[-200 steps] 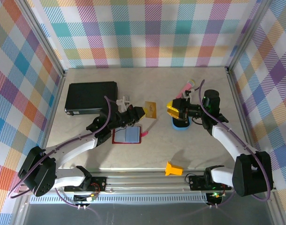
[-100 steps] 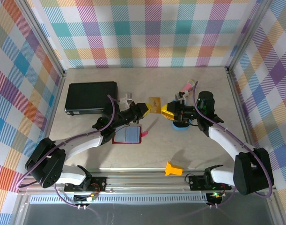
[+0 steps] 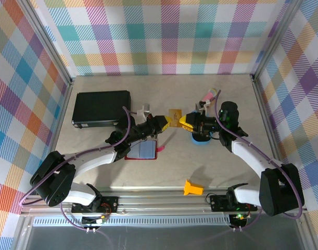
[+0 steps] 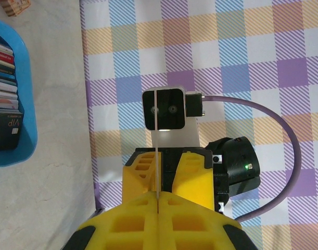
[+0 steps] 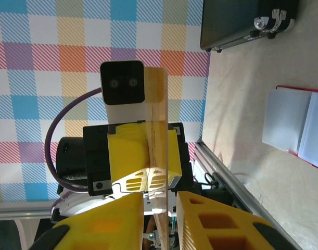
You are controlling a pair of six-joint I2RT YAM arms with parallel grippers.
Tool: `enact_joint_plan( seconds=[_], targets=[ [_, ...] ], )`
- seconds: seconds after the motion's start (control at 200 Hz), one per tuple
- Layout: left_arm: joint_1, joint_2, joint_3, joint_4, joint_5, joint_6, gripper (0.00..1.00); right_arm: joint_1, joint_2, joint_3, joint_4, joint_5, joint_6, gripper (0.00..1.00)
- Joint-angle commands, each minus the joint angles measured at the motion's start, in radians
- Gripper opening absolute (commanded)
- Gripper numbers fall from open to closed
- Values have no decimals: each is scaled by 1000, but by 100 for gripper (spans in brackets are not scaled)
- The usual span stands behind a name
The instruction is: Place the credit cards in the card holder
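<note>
Credit card [image 3: 174,115] — gold-tan — pinched by left fingers [image 4: 132,224], between parted right fingers [image 5: 216,224].

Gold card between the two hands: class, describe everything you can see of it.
The gold card is a thin, flat, tan plastic rectangle, held up off the table. The shut left hand pinches one end. The right hand has a finger on each side of the other end, with a small gap showing. Both wrist cameras see it edge-on.
</note>
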Motion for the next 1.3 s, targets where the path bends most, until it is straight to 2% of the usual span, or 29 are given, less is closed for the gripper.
enact_joint_plan(
  seconds=[0.0,0.205,0.235,0.295,0.36,0.385,0.43,0.475,0.52,0.57,0.63,0.685,0.755,0.83,0.91,1.02,1.18,1.295],
  targets=[
    [-9,5,-11,70,-2,-18,0,4,-3,-3,34,34,-6,20],
    [-10,12,-17,51,-22,-30,0,4,14,8,61,33,2,10],
    [-10,14,-17,50,-23,-32,8,5,14,7,65,32,0,8],
    [-8,11,-29,48,-45,-32,33,4,10,1,62,38,-15,0],
    [6,-20,-80,78,-98,-32,50,4,1,-13,46,61,-43,0],
    [17,-43,-104,88,-122,-25,61,4,-3,-19,41,69,-55,0],
    [40,-93,-140,73,-147,2,66,4,-15,-31,19,95,-88,0],
    [61,-161,-154,-18,-172,54,66,7,-30,-42,-14,130,-119,0],
    [74,-243,-140,-222,-206,108,67,16,-47,-46,-61,167,-166,0],
    [87,-327,-76,-537,-240,211,67,44,-68,-38,-148,238,-235,0],
    [115,-392,-3,-848,-270,337,67,109,-91,-20,-244,354,-322,0],
    [175,-438,18,-982,-233,408,68,184,-102,-13,-288,463,-369,0],
    [269,-500,2,-1020,-122,460,68,293,-102,-25,-283,602,-386,0],
    [332,-555,-12,-1093,-74,520,67,395,-82,-44,-264,738,-385,0],
    [363,-563,-8,-1159,-47,618,67,483,-35,-57,-252,872,-360,0],
    [377,-497,-5,-1207,2,712,67,577,57,-46,-230,981,-331,0],
    [397,-353,-52,-1114,74,733,60,618,172,-9,-198,1008,-289,0],
    [406,-270,-73,-999,87,753,41,620,211,9,-186,1004,-295,0]
  ],
)
